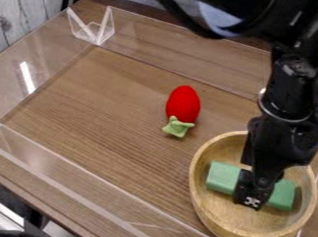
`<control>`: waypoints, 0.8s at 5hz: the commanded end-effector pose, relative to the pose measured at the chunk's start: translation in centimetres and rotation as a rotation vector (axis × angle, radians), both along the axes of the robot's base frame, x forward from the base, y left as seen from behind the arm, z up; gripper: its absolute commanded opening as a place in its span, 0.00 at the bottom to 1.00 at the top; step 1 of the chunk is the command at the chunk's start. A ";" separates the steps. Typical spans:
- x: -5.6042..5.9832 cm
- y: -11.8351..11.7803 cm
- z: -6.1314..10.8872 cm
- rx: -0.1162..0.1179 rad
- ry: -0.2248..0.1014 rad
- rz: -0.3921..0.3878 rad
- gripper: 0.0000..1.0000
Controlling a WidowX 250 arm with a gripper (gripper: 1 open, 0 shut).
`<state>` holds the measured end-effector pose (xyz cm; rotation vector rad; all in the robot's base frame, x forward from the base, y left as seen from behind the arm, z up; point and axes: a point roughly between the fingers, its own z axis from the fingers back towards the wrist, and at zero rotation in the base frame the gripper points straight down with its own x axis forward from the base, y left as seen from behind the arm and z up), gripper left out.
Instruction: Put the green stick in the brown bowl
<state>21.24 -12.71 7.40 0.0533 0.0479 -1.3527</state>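
The green stick [224, 177] lies flat on the bottom of the brown bowl [206, 210] at the front right of the table. My gripper [255, 194] hangs straight down over the middle of the stick, its dark fingers covering that part. The fingertips reach to about the stick's top face, and I cannot tell whether they touch it. The jaws look open, and the stick rests on the bowl rather than in a grip. Both ends of the stick show on either side of the fingers.
A red strawberry-like toy [184, 102] with a pale green leafy piece [178, 130] stands left of the bowl, mid-table. Clear plastic walls [39, 67] border the wooden table, with a clear bracket [93, 26] at the back left corner.
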 end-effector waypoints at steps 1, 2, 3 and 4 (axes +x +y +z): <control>0.5 -0.3 1.4 -0.021 -0.061 -0.060 1.00; 0.8 0.1 1.2 -0.029 -0.074 -0.115 1.00; 0.5 1.4 0.6 -0.036 -0.085 -0.148 1.00; 0.4 1.3 0.2 -0.034 -0.109 -0.231 1.00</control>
